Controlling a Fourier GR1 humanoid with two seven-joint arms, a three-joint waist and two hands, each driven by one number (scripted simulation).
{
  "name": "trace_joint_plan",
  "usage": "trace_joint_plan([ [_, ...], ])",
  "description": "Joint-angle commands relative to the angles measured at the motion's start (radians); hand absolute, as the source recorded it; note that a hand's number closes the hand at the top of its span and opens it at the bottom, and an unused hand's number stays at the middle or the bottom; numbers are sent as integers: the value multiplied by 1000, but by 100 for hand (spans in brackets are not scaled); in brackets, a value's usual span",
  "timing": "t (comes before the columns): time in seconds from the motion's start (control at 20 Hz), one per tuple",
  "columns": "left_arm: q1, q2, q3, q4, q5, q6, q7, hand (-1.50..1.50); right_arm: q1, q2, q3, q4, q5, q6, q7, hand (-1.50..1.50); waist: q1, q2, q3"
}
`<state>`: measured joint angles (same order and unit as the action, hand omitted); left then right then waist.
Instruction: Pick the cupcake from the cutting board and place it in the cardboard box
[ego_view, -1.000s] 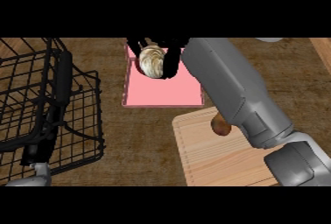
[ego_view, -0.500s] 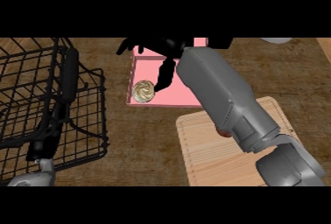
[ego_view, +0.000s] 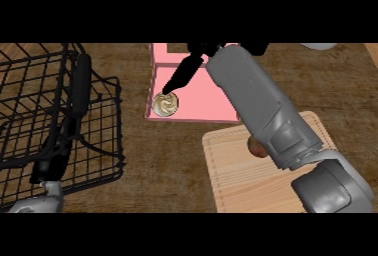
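Within the near left corner of the one pink cardboard box (ego_view: 199, 114), one cupcake (ego_view: 166, 104) is seen, swirled top up, off the cutting board. The right hand (ego_view: 201, 52) is held just above it, its fingers (ego_view: 181, 79) straight and apart, clasping nothing; one fingertip is pointed at the cupcake's rim. One wooden cutting board (ego_view: 251, 185) is laid near the box, and one small brown object (ego_view: 255, 148) on it is half hidden by the grey forearm. One black wire basket (ego_view: 72, 100) is set at the left. All is carried by a dark wood-grained counter (ego_view: 162, 165).
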<state>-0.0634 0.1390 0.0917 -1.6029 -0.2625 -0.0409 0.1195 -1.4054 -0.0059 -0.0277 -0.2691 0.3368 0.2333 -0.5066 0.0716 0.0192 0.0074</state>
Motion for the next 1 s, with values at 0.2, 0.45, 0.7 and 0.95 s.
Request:
trace_joint_plan([
  [0.2,27,-10,-2,6,13,-12,-15,0,-87,-154,-204,75,-176,97,86,-150,4,11,-9],
  [0.45,6,-9,-9,0,18,-24,-5,0,-65,-300,-255,106,-206,102,82,-150,23,28,-8],
  [0.7,-15,-18,-16,-7,8,-11,-16,0,-43,-416,-279,120,-221,183,57,-150,45,44,-7],
  [0.95,-52,-30,-32,-4,-1,-13,20,0,-8,-508,-266,121,-205,312,7,-150,42,50,-4],
])
